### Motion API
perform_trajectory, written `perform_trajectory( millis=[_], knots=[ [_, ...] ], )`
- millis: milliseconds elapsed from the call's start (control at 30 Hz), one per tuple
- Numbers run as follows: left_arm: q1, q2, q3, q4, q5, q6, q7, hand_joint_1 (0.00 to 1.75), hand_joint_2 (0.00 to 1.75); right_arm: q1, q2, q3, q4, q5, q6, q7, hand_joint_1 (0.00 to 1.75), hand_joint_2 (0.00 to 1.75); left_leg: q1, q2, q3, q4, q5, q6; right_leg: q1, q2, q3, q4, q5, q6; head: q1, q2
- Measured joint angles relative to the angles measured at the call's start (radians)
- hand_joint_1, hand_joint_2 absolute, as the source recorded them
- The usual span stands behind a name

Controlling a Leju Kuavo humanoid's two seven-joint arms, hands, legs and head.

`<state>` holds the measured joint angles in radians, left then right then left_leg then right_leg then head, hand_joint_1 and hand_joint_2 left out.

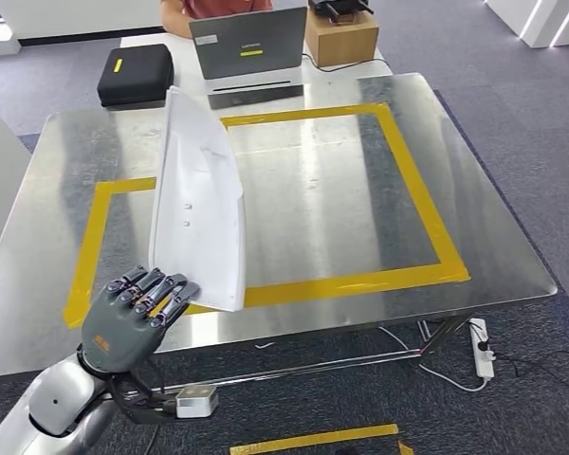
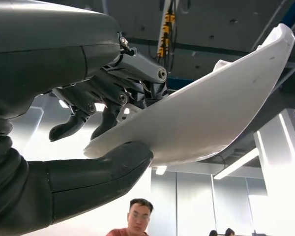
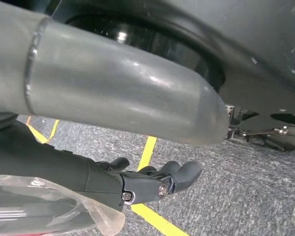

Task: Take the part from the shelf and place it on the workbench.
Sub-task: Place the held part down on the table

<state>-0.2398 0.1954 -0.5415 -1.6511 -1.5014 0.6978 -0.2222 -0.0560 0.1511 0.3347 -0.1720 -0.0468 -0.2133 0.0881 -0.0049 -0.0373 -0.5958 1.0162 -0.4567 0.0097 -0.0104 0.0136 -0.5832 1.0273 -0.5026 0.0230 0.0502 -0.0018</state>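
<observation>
No text, label, brand or number can be read in any of the pictures, except the brand name "Lenovo" on the laptop lid. In the head view, the laptop (image 1: 249,43) at the top centre of the frame carries a small white sticker near its upper left corner and a short yellow-green mark on its lid, both too small to read. The black case (image 1: 135,74) at upper left bears a small yellow tag, likewise unreadable.

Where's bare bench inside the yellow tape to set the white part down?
The metal workbench is bare across the middle and right of the yellow tape square. The near-left corner is crowded: the left hand holds the white part there. The laptop sits beyond the far edge.
</observation>
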Motion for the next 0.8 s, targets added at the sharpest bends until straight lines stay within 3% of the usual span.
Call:
perform_trajectory(
  millis=[333,800],
  knots=[
    [-0.19,0.052,-0.129,0.288,-0.054,-0.023,0.122,1.75,1.75,-0.005,0.0,0.001,0.0,0.02,0.013,0.0,0.0,0.0,-0.002,0.0,-0.001,0.002,0.001,-0.006,-0.003,0.0,0.001,-0.001,0.002,0.0,0.0,0.0],
    [-0.345,0.058,-0.198,0.652,-0.045,-0.16,0.232,1.75,1.75,-0.008,0.0,0.002,0.0,0.032,0.023,-0.001,0.0,0.0,-0.002,0.0,-0.002,0.003,0.0,-0.005,-0.003,0.0,0.003,-0.004,0.003,0.002,0.0,0.0]
  ],
)
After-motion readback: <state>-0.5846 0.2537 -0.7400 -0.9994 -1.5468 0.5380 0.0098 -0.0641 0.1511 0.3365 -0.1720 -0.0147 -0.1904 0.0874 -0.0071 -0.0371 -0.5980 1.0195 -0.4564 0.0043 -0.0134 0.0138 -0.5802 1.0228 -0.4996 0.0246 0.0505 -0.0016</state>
